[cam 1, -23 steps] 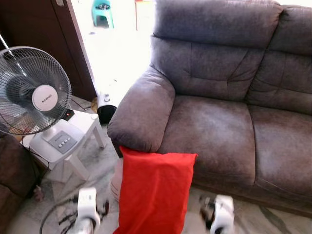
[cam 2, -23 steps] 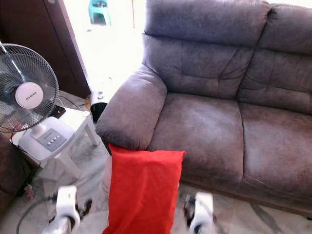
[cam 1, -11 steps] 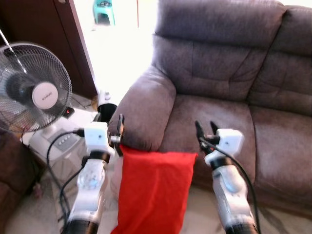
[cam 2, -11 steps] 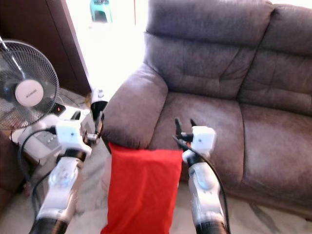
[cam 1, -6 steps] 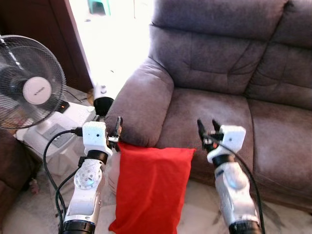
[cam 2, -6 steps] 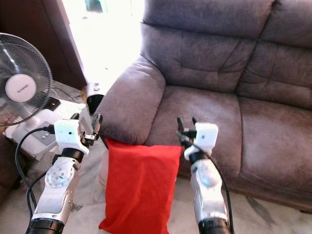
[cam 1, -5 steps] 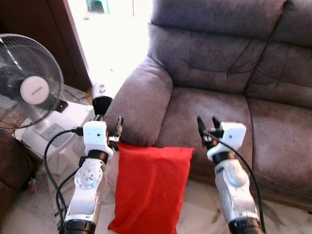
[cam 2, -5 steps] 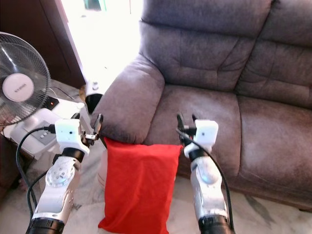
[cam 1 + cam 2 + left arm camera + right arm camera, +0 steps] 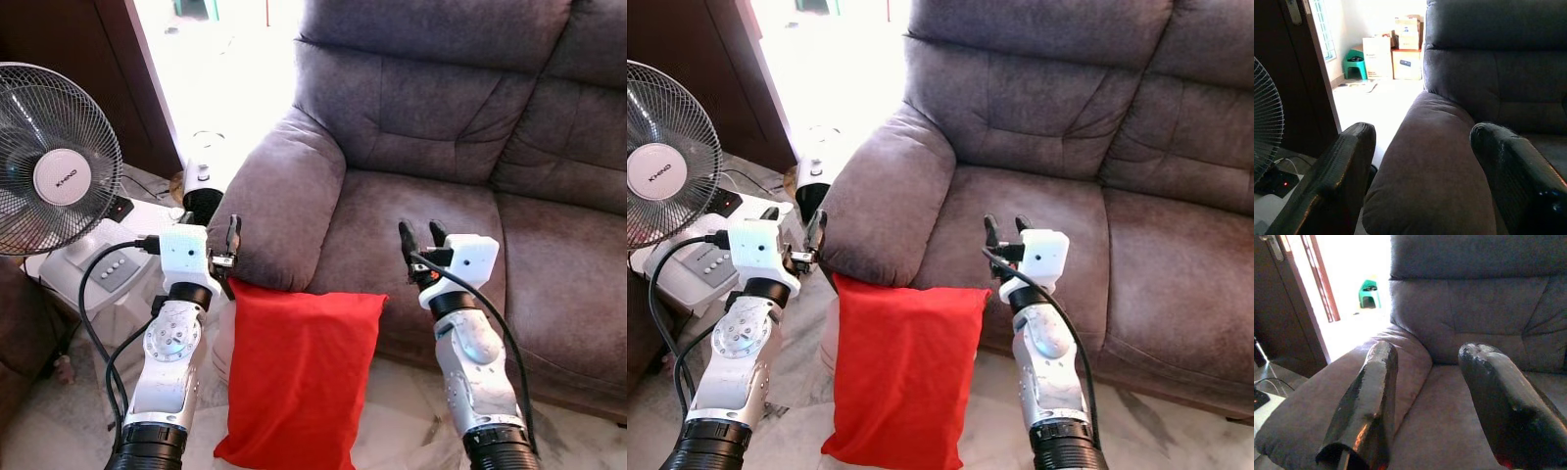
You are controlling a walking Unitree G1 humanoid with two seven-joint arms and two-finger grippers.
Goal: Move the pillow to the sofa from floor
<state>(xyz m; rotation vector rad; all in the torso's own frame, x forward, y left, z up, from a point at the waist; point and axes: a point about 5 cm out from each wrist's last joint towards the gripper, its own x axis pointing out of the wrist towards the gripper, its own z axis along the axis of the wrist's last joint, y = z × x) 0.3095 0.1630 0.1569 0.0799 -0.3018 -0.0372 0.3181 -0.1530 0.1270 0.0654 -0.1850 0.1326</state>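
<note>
A red pillow (image 9: pixel 299 377) stands on the floor, leaning against the front of the grey-brown sofa (image 9: pixel 441 196) just below its armrest (image 9: pixel 279 211). My left gripper (image 9: pixel 795 223) is raised beside the pillow's top left corner, open and empty, pointing at the armrest (image 9: pixel 1435 161). My right gripper (image 9: pixel 419 235) is raised just right of the pillow's top right corner, over the front of the seat cushion (image 9: pixel 1449 431), open with nothing between its fingers (image 9: pixel 1369 401). Neither gripper touches the pillow.
A standing fan (image 9: pixel 59 176) rests on a white stool (image 9: pixel 118 284) at the left, with cables trailing on the marble floor (image 9: pixel 59 431). A white and black appliance (image 9: pixel 203 181) stands by the armrest. Behind it are a dark door (image 9: pixel 108 69) and a bright doorway.
Both arms have risen from the bottom edge to either side of the pillow's top. The camera has shifted slightly. The pillow has stayed put.
</note>
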